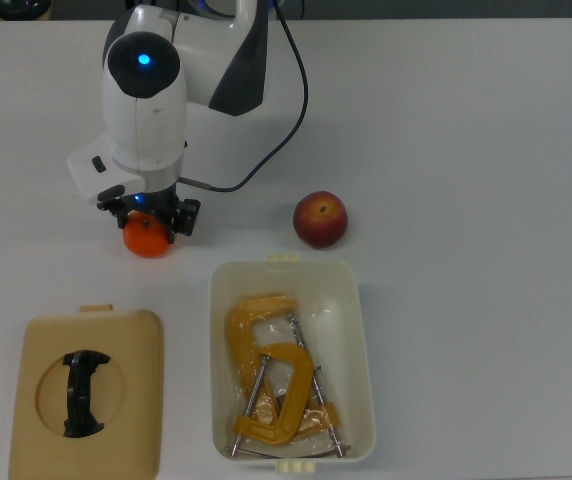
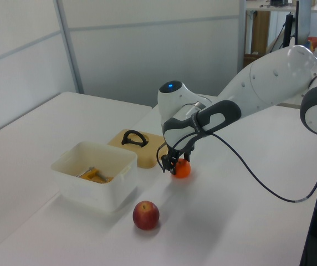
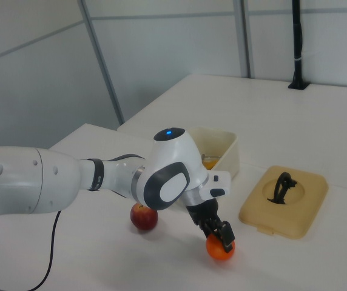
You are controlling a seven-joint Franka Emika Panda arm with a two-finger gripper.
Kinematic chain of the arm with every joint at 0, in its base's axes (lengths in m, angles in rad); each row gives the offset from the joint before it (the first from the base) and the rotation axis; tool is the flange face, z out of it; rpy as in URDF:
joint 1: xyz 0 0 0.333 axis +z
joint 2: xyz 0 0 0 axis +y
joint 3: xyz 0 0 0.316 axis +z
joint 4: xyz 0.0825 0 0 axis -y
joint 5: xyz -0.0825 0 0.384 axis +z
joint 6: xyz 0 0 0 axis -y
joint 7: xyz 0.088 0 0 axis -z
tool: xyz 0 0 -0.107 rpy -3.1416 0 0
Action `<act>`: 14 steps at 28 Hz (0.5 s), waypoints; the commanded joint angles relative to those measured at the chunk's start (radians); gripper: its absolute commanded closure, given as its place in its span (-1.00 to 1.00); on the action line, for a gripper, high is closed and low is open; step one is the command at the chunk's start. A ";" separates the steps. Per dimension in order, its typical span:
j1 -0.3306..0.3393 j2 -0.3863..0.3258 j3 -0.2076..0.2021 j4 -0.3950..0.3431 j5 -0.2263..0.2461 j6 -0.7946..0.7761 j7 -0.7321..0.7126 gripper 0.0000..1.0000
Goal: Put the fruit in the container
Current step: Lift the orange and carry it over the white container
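Note:
The orange mandarin [image 1: 148, 241] [image 2: 182, 169] [image 3: 220, 250] rests on the white table to the top view's left of the tub. My gripper [image 1: 149, 216] [image 2: 172, 164] [image 3: 217, 234] is low over it and closed on it, one finger on each side of the fruit's upper half. In the top view the arm hides part of the mandarin. The dark red apple [image 1: 320, 219] [image 2: 146, 215] [image 3: 143, 217] sits free just beyond the tub's short end. The cream-white container [image 1: 363, 330] [image 2: 92, 188] [image 3: 225, 154] stands uncovered.
Yellow-orange C-clamps [image 1: 266, 370] lie inside the tub. A flat tan lid with a black handle [image 1: 46, 340] [image 2: 147, 152] [image 3: 295, 209] lies on the table at the top view's lower left. A black cable [image 1: 266, 150] trails from the arm.

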 commanded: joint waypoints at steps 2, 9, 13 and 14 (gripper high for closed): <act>0.008 -0.068 -0.003 -0.010 -0.018 0.014 0.041 1.00; -0.004 -0.125 -0.017 0.064 0.016 -0.062 0.075 1.00; -0.004 -0.126 -0.016 0.100 0.048 -0.060 0.113 1.00; -0.004 -0.123 -0.014 0.126 0.070 -0.055 0.142 1.00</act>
